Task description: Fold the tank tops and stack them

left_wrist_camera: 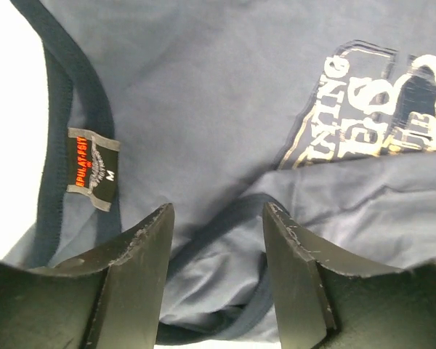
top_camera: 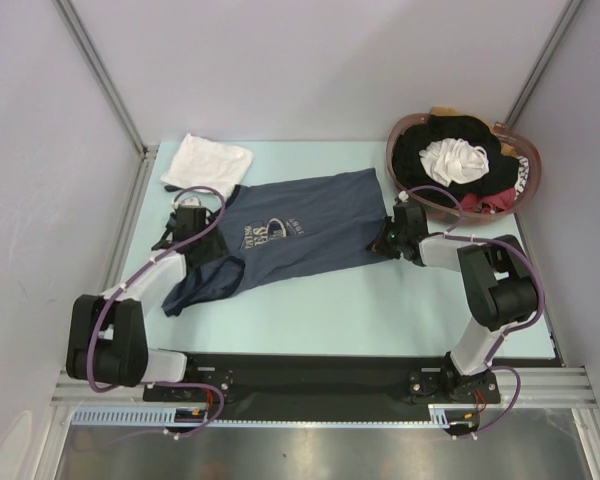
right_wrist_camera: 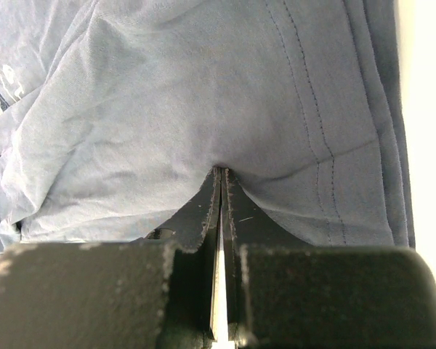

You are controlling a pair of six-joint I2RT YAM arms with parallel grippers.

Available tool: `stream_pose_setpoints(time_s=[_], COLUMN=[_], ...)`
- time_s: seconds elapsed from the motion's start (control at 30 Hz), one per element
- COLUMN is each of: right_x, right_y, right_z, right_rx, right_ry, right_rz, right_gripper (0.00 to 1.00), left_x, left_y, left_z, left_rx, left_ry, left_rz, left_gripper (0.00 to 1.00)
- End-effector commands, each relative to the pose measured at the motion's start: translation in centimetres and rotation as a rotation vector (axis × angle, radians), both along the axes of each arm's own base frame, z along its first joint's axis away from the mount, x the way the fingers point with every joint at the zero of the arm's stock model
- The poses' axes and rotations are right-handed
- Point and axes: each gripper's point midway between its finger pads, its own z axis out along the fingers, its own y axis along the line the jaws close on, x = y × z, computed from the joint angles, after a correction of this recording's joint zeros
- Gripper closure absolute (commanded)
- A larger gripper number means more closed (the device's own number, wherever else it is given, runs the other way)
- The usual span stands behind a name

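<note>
Cannot read the print [top_camera: 272, 232] on the grey-blue tank top [top_camera: 325, 215] from above: too small. Cut off by the left wrist view's right edge too. Partly hidden overhead beneath the left gripper [top_camera: 195, 228] at the neck. Lower clothes [top_camera: 450, 135] in the basket [top_camera: 393, 150] buried.

I count two tank tops, one slate-blue tank top [top_camera: 300, 235] and one folded white tank top [top_camera: 212, 160]; one basket [top_camera: 394, 140] of jumbled clothes [top_camera: 460, 160]; and my two grippers, left gripper [left_wrist_camera: 218, 218] and right gripper [right_wrist_camera: 221, 176].
</note>
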Motion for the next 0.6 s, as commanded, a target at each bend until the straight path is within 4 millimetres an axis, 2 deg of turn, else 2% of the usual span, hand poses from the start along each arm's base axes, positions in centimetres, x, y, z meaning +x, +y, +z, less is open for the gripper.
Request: stream_pose_setpoints(time_s=[0.0,0.07,0.13,0.2,0.33,0.57], right_x=[-2.4,-2.4,-2.3,-2.4,-2.2,-2.2], right_y=[-1.9,-1.9,-1.9,-1.8,-1.7,-1.7], right_z=[-4.0,-4.0,-4.0,-4.0,-3.8,-3.8], right_rx=[-0.096,-0.095,-0.093,-0.092,-0.086,-0.081], right_ry=[0.131,0.131,0.13,0.131,0.126,0.124], right_rz=[-0.023,-0.025,-0.024,-0.021,-0.019,-0.018], right_gripper=[1.0,1.0,1.0,1.0,1.0,1.0], left_x=[0.5,0.1,-0.4,-0.9,-2.0,-2.2], left_y=[-0.7,-1.1,-2.1,-4.0,-6.0,-6.8], left_z=[1.7,2.0,2.3,2.3,0.6,-1.4], left_rx=[-0.057,-0.079,-0.135,-0.242,-0.375,-0.443], left_ry=[-0.074,-0.084,-0.092,-0.082,-0.028,0.018], left_rz=[-0.011,-0.021,-0.046,-0.086,-0.086,-0.044], left_gripper=[0.42,0.44,0.51,0.56,0.6,0.58])
